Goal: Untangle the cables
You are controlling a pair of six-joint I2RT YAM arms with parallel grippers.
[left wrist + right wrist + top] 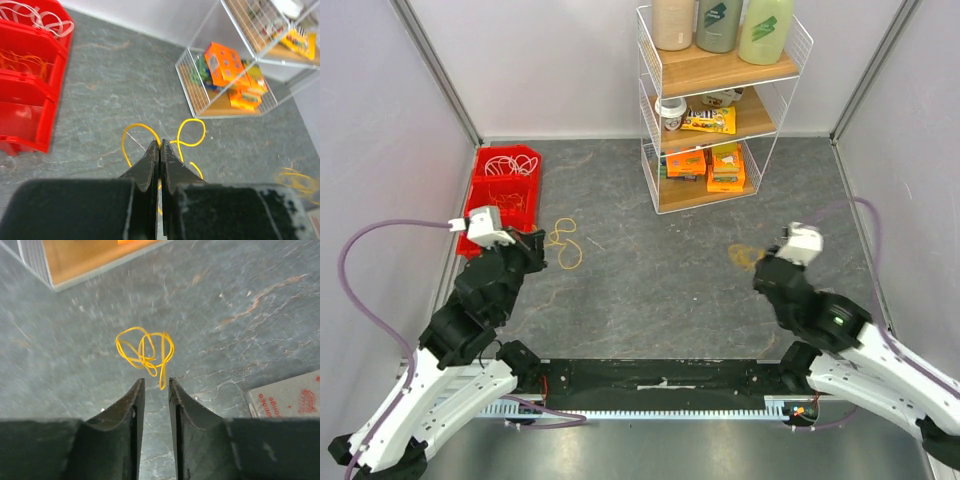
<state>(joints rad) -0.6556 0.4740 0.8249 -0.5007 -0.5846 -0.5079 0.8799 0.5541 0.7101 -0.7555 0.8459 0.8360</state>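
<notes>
A yellow cable [187, 131] hangs in loose loops above the grey table, left of centre [565, 245]. My left gripper [159, 145] is shut, its tips pinching this cable where two loops meet. A second yellow cable, a small tangle [145, 350], is in the air to the right [748, 256]. My right gripper [155, 381] is just to the right of it, jaws a little open with nothing between them, and the tangle's tail ends near the tips. White cables [505, 163] and orange cables [510, 198] sit in a red bin [478, 190].
A white wire rack [720, 110] with bottles and orange boxes stands at the back centre. The red bin's compartments line the left wall [30, 125]. A pale card with red print [285, 397] lies on the table right of my right gripper. Grey walls close in three sides.
</notes>
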